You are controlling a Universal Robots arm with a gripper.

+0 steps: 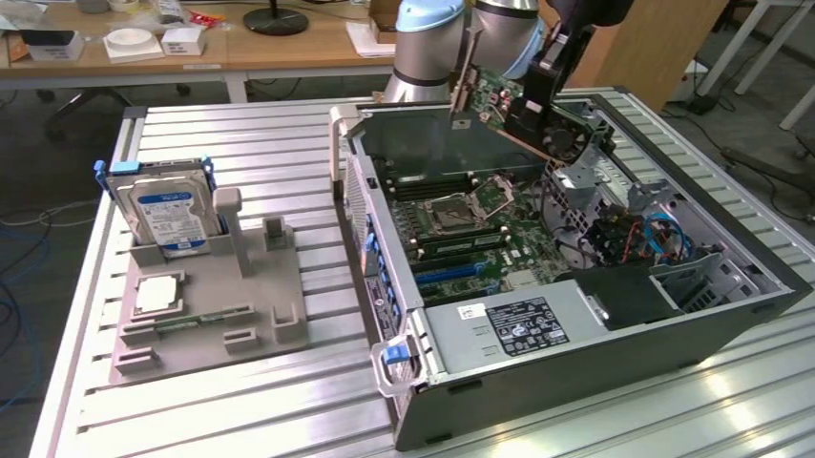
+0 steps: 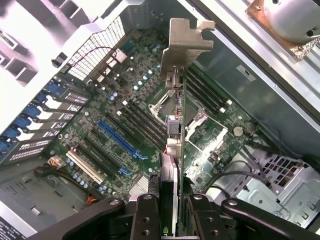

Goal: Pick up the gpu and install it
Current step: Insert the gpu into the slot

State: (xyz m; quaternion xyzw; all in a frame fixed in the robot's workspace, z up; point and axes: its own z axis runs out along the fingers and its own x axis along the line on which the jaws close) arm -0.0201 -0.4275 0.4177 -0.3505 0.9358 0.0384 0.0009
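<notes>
The gpu (image 1: 491, 103) hangs tilted in the air over the back of the open computer case (image 1: 751, 286), metal end bracket (image 1: 461, 76) pointing up toward the exterior view's left. My gripper (image 1: 532, 97) is shut on the card's upper edge. In the wrist view the gpu (image 2: 176, 135) is seen edge-on, running from my fingers (image 2: 146, 216) out to its silver bracket (image 2: 187, 35), well above the motherboard. My gripper (image 2: 172, 217) clamps it from both sides. The blue expansion slot (image 2: 120, 142) lies below and off to one side of the card.
A grey fixture (image 1: 267, 315) on the slatted table at the exterior view's left holds an upright hard drive (image 1: 166, 212) and a memory stick (image 1: 204, 315). Inside the case are the CPU socket (image 1: 461, 205), a power supply (image 1: 510, 329) and a drive cage with cables (image 1: 650, 229).
</notes>
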